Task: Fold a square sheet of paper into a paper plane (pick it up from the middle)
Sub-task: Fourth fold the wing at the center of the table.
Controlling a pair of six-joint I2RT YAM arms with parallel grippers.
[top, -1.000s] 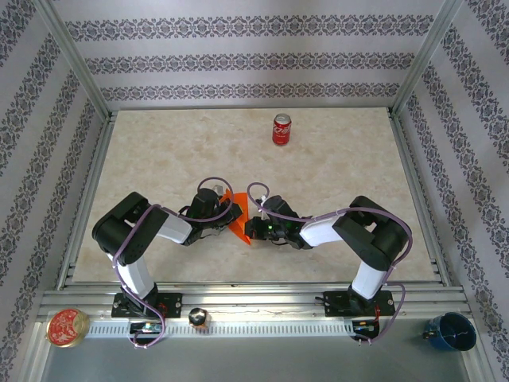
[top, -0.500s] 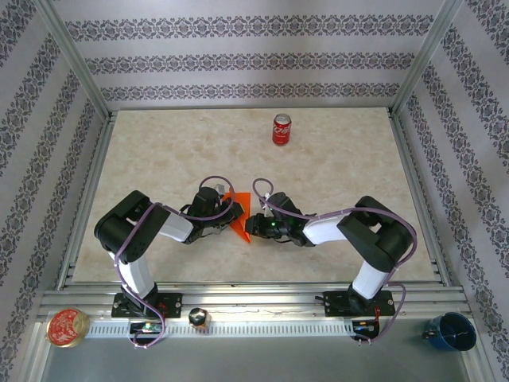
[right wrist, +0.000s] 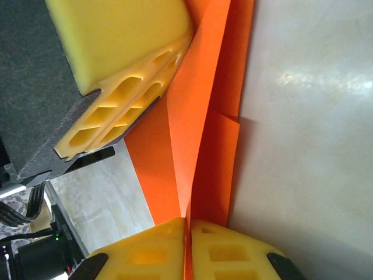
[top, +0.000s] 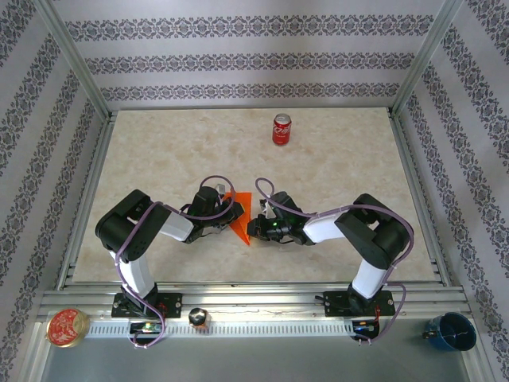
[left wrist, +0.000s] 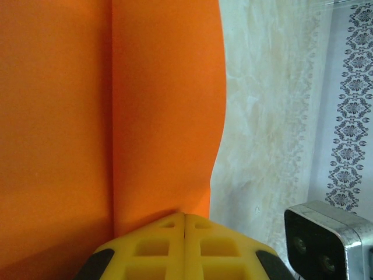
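The sheet of paper (top: 241,216) is bright orange and folded into a narrow triangle with its point toward the near edge, low over the table's middle. My left gripper (top: 227,215) sits at its left side, jaws pressed together at the paper's edge (left wrist: 163,105). In the left wrist view that gripper (left wrist: 185,214) shows no gap. My right gripper (top: 255,226) meets the paper from the right. In the right wrist view it (right wrist: 187,220) is slightly open with an upright orange flap (right wrist: 204,116) between the yellow pads. The left fingers (right wrist: 122,93) lie on the paper's far part.
A red soda can (top: 281,129) stands upright at the back of the marble table (top: 159,151). Metal frame rails (top: 87,183) border the table on both sides. A round tin (top: 67,327) and a blue cup (top: 450,331) sit beyond the near rail.
The right gripper loosened a little on the paper, shifting slightly toward the left arm. The paper still shows as a narrow triangle. The left gripper stayed shut in place.
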